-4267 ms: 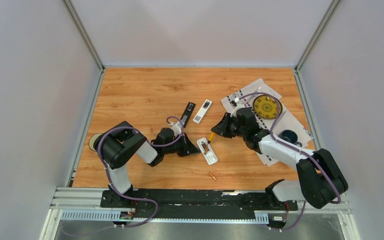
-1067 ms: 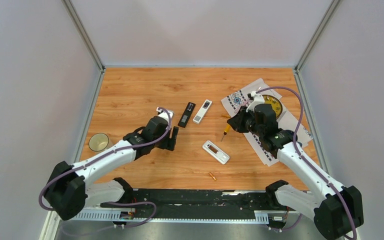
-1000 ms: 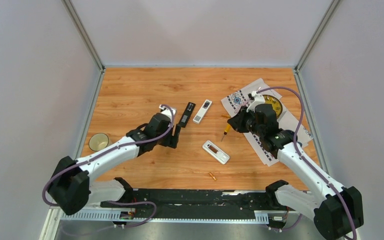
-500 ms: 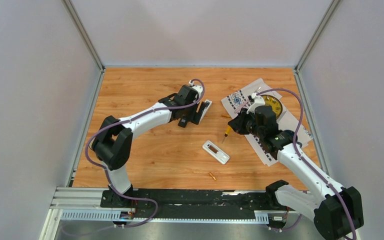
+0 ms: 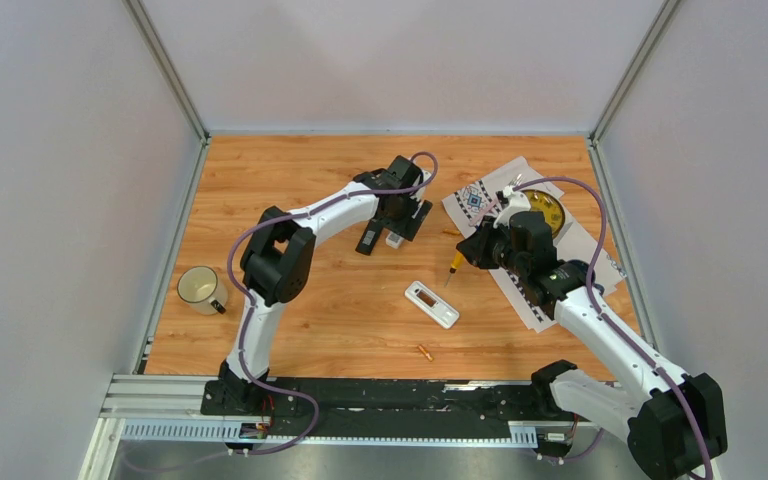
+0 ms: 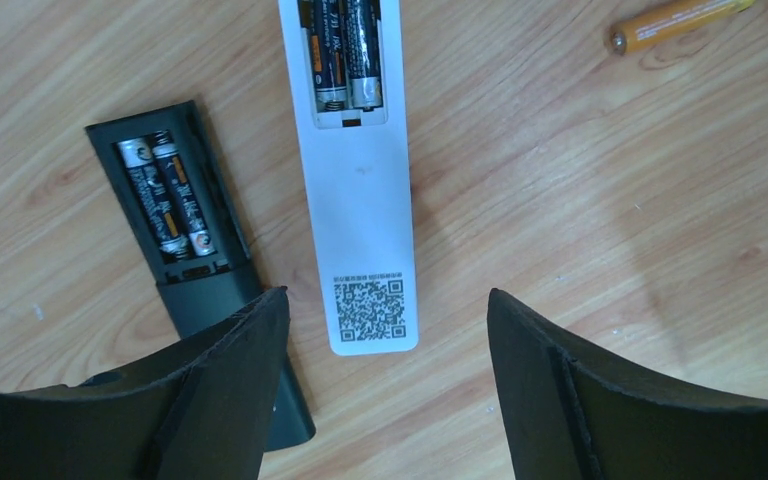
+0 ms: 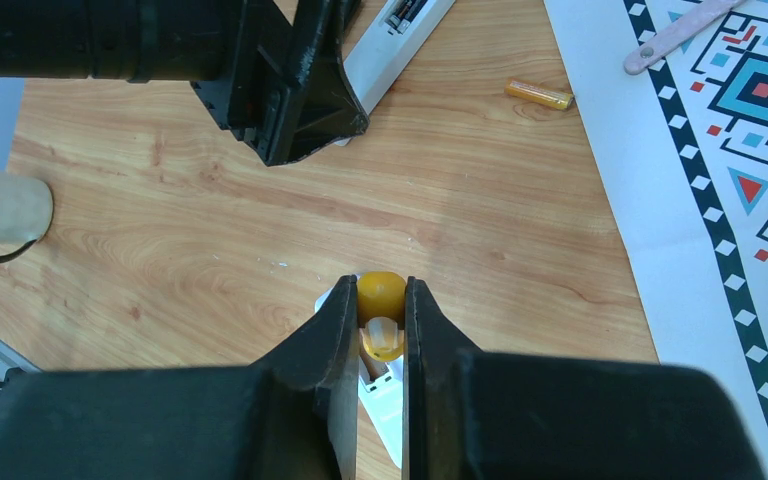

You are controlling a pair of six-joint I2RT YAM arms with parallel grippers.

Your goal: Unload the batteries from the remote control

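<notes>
Orange loose batteries: 2 | remotes: 3 | left gripper wide | right gripper clamps yellow screwdriver

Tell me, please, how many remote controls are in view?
3: a black remote and a white remote side by side below the left gripper, and a second white remote mid-table.

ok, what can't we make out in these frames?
Left wrist: the slim white remote runs off the top edge, cutting short its dark grey batteries.
Top external: the left gripper covers most of that remote.
Right wrist: the right gripper hides the tip of the yellow-handled screwdriver and most of a white casing below.
</notes>
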